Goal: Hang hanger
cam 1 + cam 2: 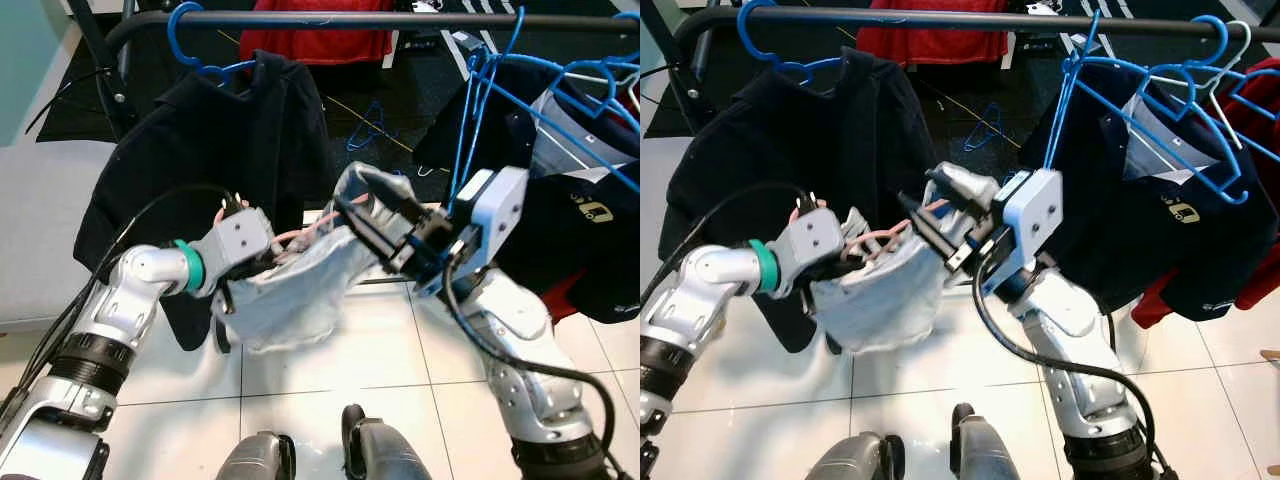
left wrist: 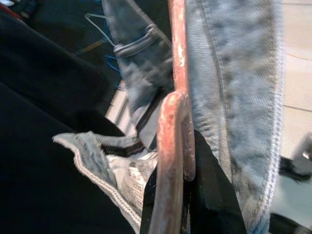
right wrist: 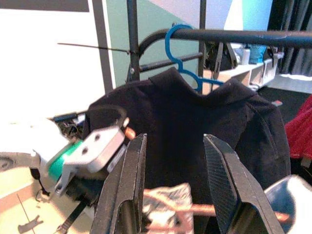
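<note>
1. Hanger (image 1: 885, 240): pink, worn paint, carrying pale denim garment (image 1: 880, 290); held between my two arms below the black rail (image 1: 970, 18), not yet on it.
2. My left end effector (image 1: 845, 240) is at the hanger's left end, buried in denim; I cannot tell how its fingers stand. Left wrist view shows the hanger's bar right against the lens, denim on both sides.
3. My right end effector (image 1: 365, 225) reaches in from the right; its fingers (image 3: 122, 190) stand apart, empty, the hanger's pink bar running across beyond them.
4. Behind: black jacket (image 1: 215, 150) on blue hanger (image 1: 200, 60) hooked over the rail. To the right, more blue hangers (image 1: 1140, 90) with a dark shirt (image 1: 1160, 220).
5. White tile floor (image 1: 350, 350) below.
</note>
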`<state>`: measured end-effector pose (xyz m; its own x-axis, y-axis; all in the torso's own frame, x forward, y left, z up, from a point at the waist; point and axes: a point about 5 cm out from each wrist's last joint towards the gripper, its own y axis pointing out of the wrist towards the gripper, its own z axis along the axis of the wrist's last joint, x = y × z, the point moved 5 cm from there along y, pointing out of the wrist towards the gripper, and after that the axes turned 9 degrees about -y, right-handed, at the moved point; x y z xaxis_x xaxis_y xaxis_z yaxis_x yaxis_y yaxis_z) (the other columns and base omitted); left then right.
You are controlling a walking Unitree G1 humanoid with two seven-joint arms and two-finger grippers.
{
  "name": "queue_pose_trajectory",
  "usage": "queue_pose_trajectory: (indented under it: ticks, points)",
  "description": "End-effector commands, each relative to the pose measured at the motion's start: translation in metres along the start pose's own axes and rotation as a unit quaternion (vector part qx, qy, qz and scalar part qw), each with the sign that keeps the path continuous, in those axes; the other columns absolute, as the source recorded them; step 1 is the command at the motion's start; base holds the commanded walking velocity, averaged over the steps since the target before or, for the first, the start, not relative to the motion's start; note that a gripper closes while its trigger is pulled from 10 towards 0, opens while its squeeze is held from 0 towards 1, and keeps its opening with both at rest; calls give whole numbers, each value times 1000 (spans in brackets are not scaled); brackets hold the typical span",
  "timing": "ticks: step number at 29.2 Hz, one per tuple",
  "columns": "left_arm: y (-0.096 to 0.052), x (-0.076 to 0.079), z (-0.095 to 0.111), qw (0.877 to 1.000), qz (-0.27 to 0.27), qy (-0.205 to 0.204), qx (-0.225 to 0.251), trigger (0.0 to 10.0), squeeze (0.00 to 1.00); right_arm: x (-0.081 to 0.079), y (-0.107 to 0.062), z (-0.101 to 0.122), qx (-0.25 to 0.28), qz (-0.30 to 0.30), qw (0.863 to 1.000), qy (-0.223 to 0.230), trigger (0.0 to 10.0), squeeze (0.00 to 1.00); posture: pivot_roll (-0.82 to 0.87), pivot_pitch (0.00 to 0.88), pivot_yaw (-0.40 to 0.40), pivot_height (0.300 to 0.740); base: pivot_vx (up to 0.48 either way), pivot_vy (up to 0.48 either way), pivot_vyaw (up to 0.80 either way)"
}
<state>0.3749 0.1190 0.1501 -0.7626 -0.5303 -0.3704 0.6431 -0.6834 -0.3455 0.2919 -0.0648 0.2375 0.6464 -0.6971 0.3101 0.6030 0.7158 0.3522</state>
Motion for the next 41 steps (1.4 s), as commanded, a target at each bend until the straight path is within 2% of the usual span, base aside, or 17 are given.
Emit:
queue_pose_trajectory:
  ticks: [1, 3, 6, 7, 14, 19, 20, 21, 22, 25, 26, 28, 30, 33, 34, 39, 41]
  points:
    - [0, -6, 9, 1000, 19, 9, 13, 10000, 0, -10, 0, -7, -16, 14, 1000, -1, 10000, 0, -52, 140, 101, 740, 0, 0, 0]
    - [2, -11, 19, 999, 38, 26, 19, 10000, 0, -15, -1, -21, -47, 2, 999, -8, 10000, 0, -53, 139, 100, 740, 0, 0, 0]
    - [2, -11, 22, 998, 41, 32, 20, 10000, 0, -14, -1, -25, -56, -9, 998, -6, 10000, 0, -53, 139, 100, 740, 0, 0, 0]
    - [1, -10, 27, 998, 41, 49, 22, 10000, 0, -9, -2, -38, -78, -60, 995, -4, 10000, 0, -54, 140, 97, 740, 0, 0, 0]
    - [1, -7, 30, 997, 40, 67, 18, 10000, 0, 1, -4, -62, -110, -159, 980, 45, 10000, 0, -53, 142, 93, 740, 0, 0, 0]
    - [1, -4, 29, 996, 35, 82, 16, 10000, 0, 6, -5, -68, -124, -173, 977, 22, 10000, 0, -53, 142, 91, 740, 0, 0, 0]
    - [1, -2, 28, 996, 32, 87, 13, 10000, 0, 6, -4, -67, -125, -166, 978, 2, 10000, 275, -55, 142, 86, 740, 0, 0, 0]
    - [1, -2, 28, 996, 32, 87, 13, 10000, 0, 6, -4, -67, -125, -166, 978, 2, 10000, 275, -55, 142, 86, 740, 0, 0, 0]
    - [1, -1, 26, 995, 32, 92, 11, 10000, 0, 8, -3, -62, -115, -164, 980, 16, 10000, 412, -55, 143, 82, 740, 0, 0, 0]
    - [1, 0, 25, 995, 33, 94, 9, 10000, 0, 10, 0, -56, -93, -170, 979, 59, 10000, 322, -55, 143, 77, 740, 0, 0, 0]
    - [1, 1, 25, 995, 33, 94, 9, 10000, 0, 11, 2, -53, -82, -176, 977, 86, 10000, 0, -55, 143, 77, 740, 0, 0, 0]
    - [2, 1, 25, 995, 33, 94, 9, 10000, 0, 11, 2, -52, -77, -181, 975, 101, 10000, 0, -57, 144, 76, 740, 0, 0, 0]
    - [2, 2, 26, 995, 32, 95, 11, 10000, 0, 8, 8, -50, -61, -177, 969, 159, 10000, 0, -59, 144, 77, 740, 0, 0, 0]
    - [2, 3, 27, 995, 32, 95, 11, 10000, 0, 7, 10, -49, -57, -176, 967, 174, 10000, 0, -59, 144, 77, 740, 0, 0, 0]
    - [2, 3, 28, 995, 32, 95, 13, 10000, 0, 7, 11, -50, -51, -181, 959, 212, 10000, 0, -57, 144, 77, 740, 0, 0, 0]
    - [2, 2, 31, 995, 32, 98, 16, 10000, 0, 8, 13, -55, -46, -197, 939, 277, 10000, 0, -51, 144, 76, 740, 0, 0, 0]
    - [2, 1, 32, 994, 35, 100, 17, 10000, 0, 7, 14, -58, -45, -207, 924, 319, 10000, 0, -50, 143, 72, 740, 0, 0, 0]
